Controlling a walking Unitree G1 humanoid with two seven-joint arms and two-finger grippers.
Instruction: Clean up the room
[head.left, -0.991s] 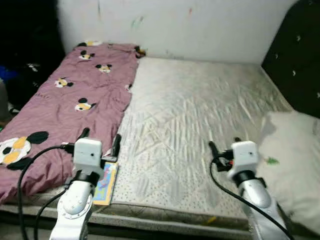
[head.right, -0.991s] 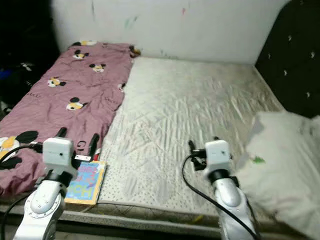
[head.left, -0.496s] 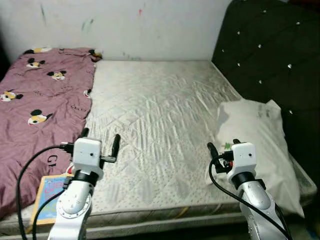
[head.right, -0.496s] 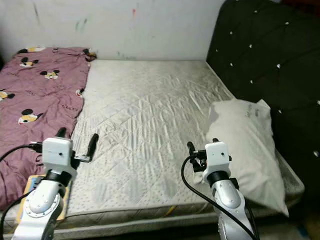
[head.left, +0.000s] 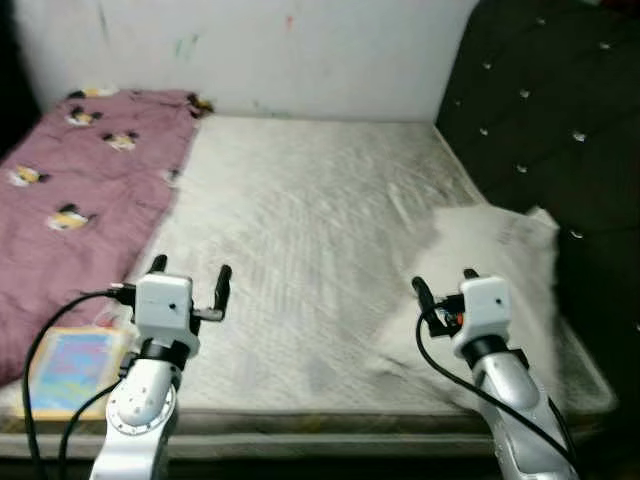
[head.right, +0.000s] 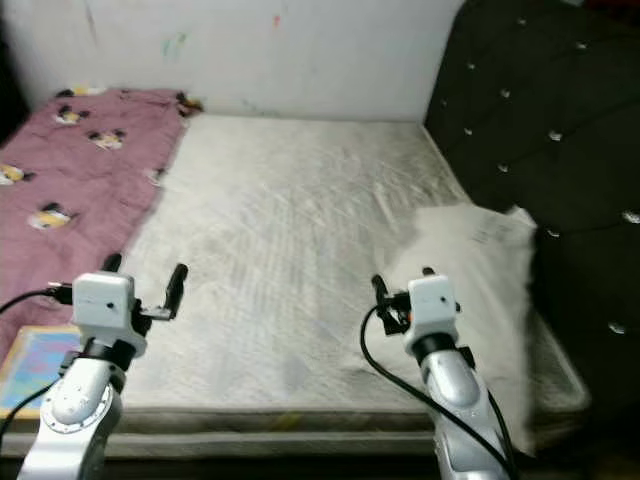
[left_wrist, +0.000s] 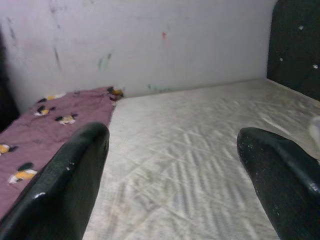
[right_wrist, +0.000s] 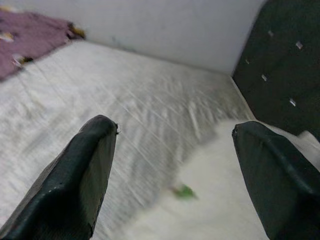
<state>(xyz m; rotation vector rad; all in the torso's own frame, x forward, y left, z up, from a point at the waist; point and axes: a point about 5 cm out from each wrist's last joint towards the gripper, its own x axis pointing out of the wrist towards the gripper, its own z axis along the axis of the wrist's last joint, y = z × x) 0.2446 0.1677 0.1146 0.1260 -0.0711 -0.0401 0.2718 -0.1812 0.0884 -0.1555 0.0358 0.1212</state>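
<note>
The robot stands at the side of the bed (head.left: 300, 230), and the room is not tidy yet. The job at hand looks like choosing what to pick up first. The book (head.left: 68, 366) is a good pick. It lies flat at the near edge of the bed, just beside the purple blanket (head.left: 70, 190). To do it well, the robot should get close to the bed, bring its hand down slowly, and slide one finger under the book's edge so it does not push the book off.

The white pillow (head.left: 480, 270) lies on the bed next to the dark headboard (head.left: 540, 120). It is soft and big, so it may need both hands.

The left gripper (head.left: 190, 282) is held up over the near part of the bed, close to the book. Its fingers are wide apart and hold nothing. The right gripper (head.left: 445, 288) is held up over the near corner of the pillow. Its fingers are wide apart too, with nothing in them.
</note>
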